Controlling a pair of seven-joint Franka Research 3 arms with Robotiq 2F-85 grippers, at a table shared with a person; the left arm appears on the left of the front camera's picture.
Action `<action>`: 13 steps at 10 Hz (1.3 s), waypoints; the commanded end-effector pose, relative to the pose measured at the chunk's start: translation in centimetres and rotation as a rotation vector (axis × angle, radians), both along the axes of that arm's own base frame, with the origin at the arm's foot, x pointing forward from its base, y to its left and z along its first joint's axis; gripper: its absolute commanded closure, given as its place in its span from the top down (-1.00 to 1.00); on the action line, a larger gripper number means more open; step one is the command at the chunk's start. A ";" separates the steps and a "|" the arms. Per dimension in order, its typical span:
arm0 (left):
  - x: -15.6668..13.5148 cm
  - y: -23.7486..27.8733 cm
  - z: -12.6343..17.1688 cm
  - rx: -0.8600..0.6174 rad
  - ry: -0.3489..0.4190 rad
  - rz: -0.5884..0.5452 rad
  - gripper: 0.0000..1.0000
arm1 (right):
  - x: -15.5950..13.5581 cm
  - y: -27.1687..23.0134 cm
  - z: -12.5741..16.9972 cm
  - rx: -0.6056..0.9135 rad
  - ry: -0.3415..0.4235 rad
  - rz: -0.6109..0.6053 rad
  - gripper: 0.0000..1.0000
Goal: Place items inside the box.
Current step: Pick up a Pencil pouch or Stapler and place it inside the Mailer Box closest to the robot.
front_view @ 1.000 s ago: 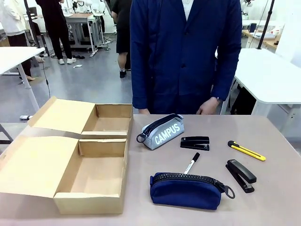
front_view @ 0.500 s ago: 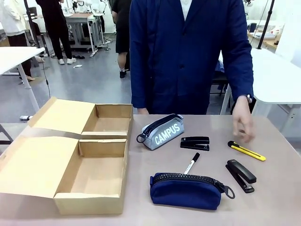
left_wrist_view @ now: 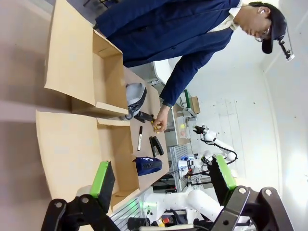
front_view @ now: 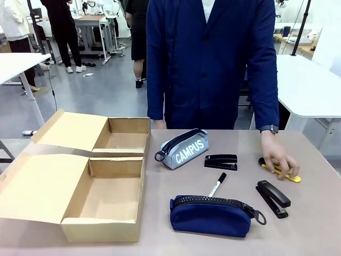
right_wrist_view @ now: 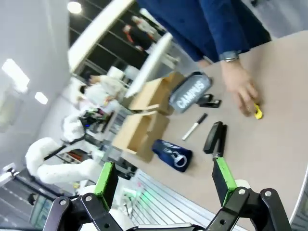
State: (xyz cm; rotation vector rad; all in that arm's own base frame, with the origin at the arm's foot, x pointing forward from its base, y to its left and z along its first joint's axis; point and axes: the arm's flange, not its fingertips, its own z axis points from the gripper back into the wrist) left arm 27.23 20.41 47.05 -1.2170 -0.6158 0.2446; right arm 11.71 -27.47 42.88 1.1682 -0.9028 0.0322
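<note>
Left gripper (left_wrist_view: 161,166) and right gripper (right_wrist_view: 163,166) are hanging spread, empty. Person's hand (front_view: 278,159) is covering the small black-and-yellow tool (front_view: 291,177), well apart from the box (front_view: 101,230). Judging: reaching there now would be risking hand contact.

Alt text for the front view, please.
A person's hand rests on the black-and-yellow tool at the right of the table. Nearby lie two black staplers, a marker pen, a grey CAMPUS pencil case and a navy pouch; the open cardboard box sits left.

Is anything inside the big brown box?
No, both halves of the box are bare cardboard, and the pencil case, pouch and pen lie beside it on the table.
</note>
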 end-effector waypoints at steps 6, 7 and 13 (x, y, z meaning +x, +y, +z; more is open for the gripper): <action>0.2 0.0 0.1 -0.010 -0.033 -0.001 1.00 | 3.1 -1.1 -2.3 0.043 0.078 0.050 1.00; 0.2 0.0 0.1 -0.010 -0.033 -0.001 1.00 | 3.9 -0.3 -1.5 0.004 0.096 0.041 1.00; 0.2 0.0 0.1 -0.010 -0.033 -0.001 1.00 | 17.0 22.7 5.5 -0.654 -0.110 0.358 1.00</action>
